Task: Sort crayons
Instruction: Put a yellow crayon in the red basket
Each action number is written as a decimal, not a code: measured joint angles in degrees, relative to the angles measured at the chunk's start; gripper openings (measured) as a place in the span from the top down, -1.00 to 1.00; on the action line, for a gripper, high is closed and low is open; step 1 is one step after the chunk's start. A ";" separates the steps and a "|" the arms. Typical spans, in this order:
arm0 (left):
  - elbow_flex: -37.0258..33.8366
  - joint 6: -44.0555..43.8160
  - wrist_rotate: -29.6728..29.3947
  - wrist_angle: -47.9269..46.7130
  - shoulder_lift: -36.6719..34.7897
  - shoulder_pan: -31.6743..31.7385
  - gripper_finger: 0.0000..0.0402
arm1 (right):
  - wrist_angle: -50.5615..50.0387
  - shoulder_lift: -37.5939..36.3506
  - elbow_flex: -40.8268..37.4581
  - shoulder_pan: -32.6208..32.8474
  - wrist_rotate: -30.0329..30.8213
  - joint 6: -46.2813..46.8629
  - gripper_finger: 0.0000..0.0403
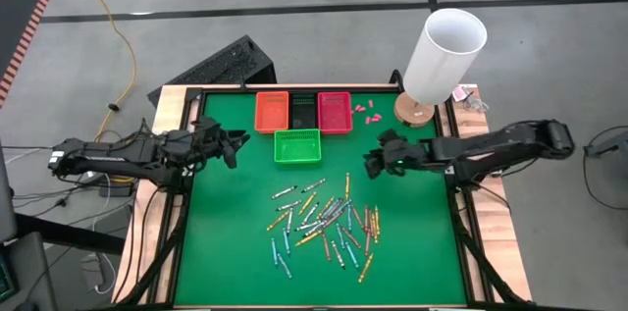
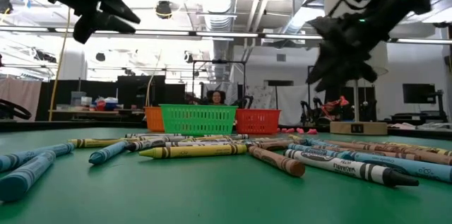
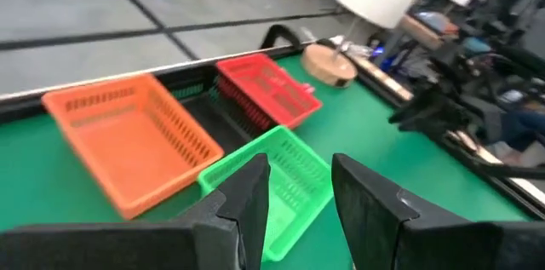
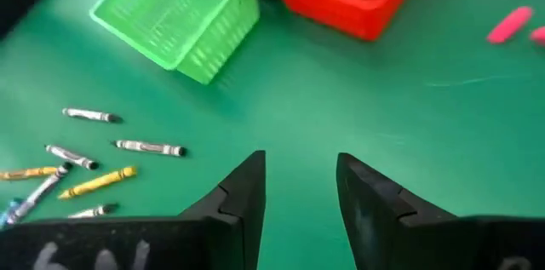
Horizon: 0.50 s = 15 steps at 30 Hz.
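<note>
Several crayons [image 1: 324, 218] in orange-yellow, blue-teal, grey-white and reddish colours lie scattered flat on the green mat, at its middle and near part; they also show in the low view [image 2: 212, 150] and the right wrist view [image 4: 94, 180]. My left gripper [image 1: 234, 144] hovers open and empty left of the green basket [image 1: 297, 146]. My right gripper [image 1: 371, 161] hovers open and empty right of that basket, above bare mat. Both are clear of the crayons.
An orange basket [image 1: 272, 111], a black basket [image 1: 303, 111] and a red basket [image 1: 335, 112] stand in a row at the far edge, with the green basket before them. A few pink bits [image 1: 367, 112] lie right of them. A white lamp [image 1: 442, 56] stands at the far right corner.
</note>
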 joint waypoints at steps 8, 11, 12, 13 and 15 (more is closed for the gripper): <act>0.00 -3.56 0.05 -5.08 0.00 0.00 0.41 | -5.55 13.63 9.47 0.53 -5.41 6.17 0.34; 0.00 -3.57 0.04 -5.71 0.00 0.00 0.41 | -6.92 18.23 12.71 1.37 -7.26 8.48 0.34; 0.00 -3.57 0.07 -5.77 0.02 0.00 0.41 | -7.39 19.63 13.62 1.67 -8.03 8.80 0.34; 0.00 -3.57 0.09 -5.77 0.02 0.00 0.41 | -7.78 21.16 14.47 2.00 -8.72 8.88 0.34; 0.00 -3.34 0.09 -5.76 0.00 0.00 0.41 | -8.87 23.69 15.96 2.63 -9.84 9.02 0.34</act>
